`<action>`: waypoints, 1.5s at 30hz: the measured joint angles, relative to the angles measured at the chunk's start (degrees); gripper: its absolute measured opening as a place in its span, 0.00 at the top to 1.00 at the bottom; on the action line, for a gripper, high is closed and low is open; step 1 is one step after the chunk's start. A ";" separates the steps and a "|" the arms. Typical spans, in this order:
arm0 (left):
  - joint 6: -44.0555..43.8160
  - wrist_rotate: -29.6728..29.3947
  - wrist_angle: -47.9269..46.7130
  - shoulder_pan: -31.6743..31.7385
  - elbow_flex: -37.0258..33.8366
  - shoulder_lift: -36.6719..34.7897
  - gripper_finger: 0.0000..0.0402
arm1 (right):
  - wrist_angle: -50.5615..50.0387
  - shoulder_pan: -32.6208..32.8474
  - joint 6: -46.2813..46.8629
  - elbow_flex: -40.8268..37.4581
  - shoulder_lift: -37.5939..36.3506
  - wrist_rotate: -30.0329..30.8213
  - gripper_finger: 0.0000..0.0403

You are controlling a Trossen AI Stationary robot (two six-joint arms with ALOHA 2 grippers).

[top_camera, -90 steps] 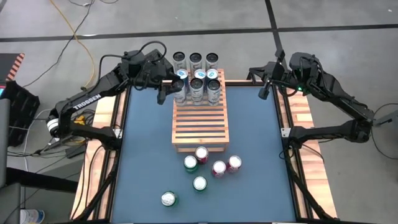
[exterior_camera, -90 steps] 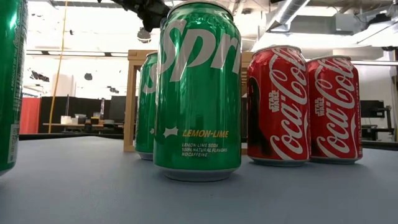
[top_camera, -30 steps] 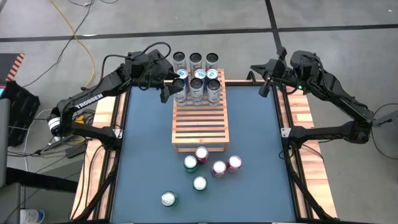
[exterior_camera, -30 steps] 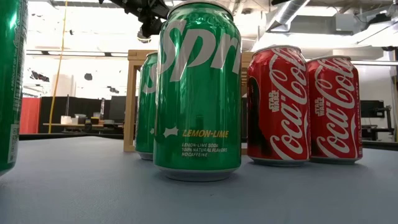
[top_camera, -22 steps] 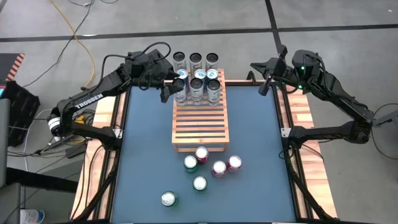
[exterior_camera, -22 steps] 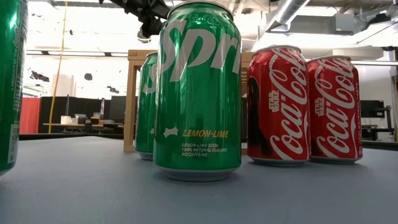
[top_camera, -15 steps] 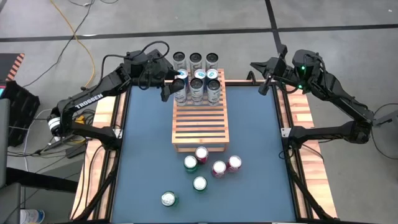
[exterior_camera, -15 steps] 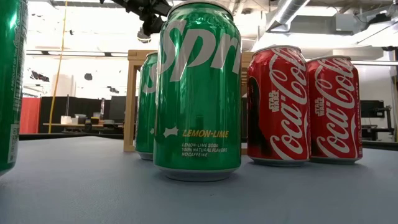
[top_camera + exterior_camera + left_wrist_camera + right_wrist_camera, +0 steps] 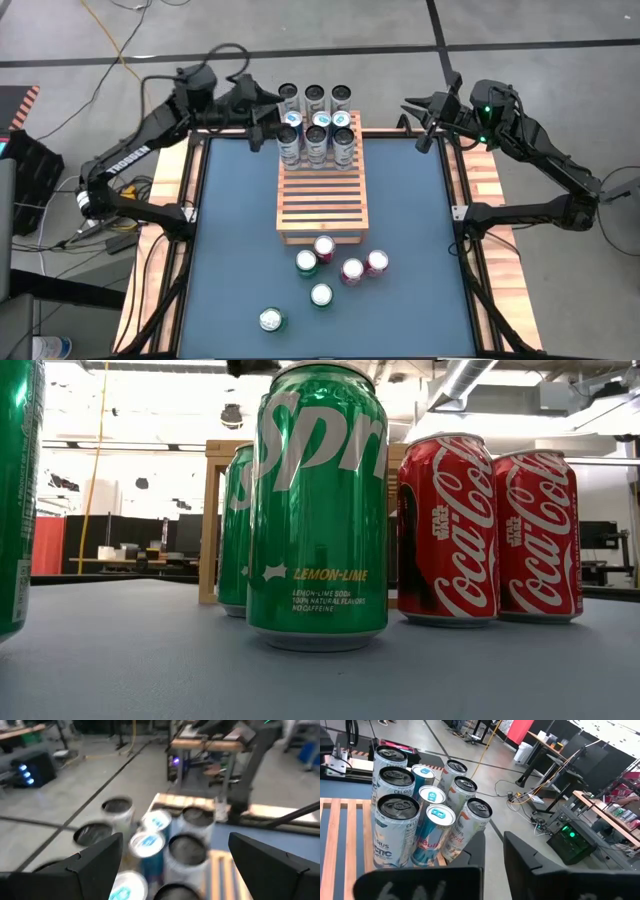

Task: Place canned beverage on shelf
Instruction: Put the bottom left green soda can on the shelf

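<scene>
Hovering just beside the far-left corner of the shelf [image 9: 322, 192], the left gripper [image 9: 262, 122] has its jaws spread wide and holds nothing. Six cans [image 9: 316, 140] stand packed on the shelf's far end, three more on the floor just beyond it, and six loose cans [image 9: 322, 270] sit on the worktop [image 9: 230, 260] near the shelf's near end. The right gripper [image 9: 424, 125] hangs off the shelf's far-right side, jaws parted narrowly and empty.
</scene>
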 joint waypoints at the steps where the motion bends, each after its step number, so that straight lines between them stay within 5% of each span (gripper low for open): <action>1: -0.77 0.77 -1.13 -0.51 1.79 -0.04 0.13 | -0.09 0.00 0.00 0.00 0.00 -0.01 0.84; 5: -8.17 2.41 -9.29 -4.87 9.59 -0.07 0.13 | -0.63 0.00 0.03 0.01 0.00 -0.01 0.84; 9: -11.78 -2.59 -16.99 -16.07 14.02 -0.22 0.13 | -1.04 0.07 0.03 0.00 0.01 -0.01 0.84; 18: -22.53 -33.75 -20.04 -47.59 14.24 3.59 0.13 | -1.26 0.07 0.02 0.00 0.01 -0.12 0.84; 22: -26.99 -41.49 -20.15 -55.87 14.22 8.37 0.13 | -1.24 0.07 0.04 0.00 0.00 -0.17 0.84; 32: -49.04 -41.72 -22.12 -64.61 14.22 19.98 0.13 | -1.32 0.07 0.07 0.01 0.00 -0.56 0.84; 45: -68.19 -38.70 -35.70 -73.46 14.13 24.20 0.13 | -3.31 0.27 0.68 0.01 2.51 -1.95 0.84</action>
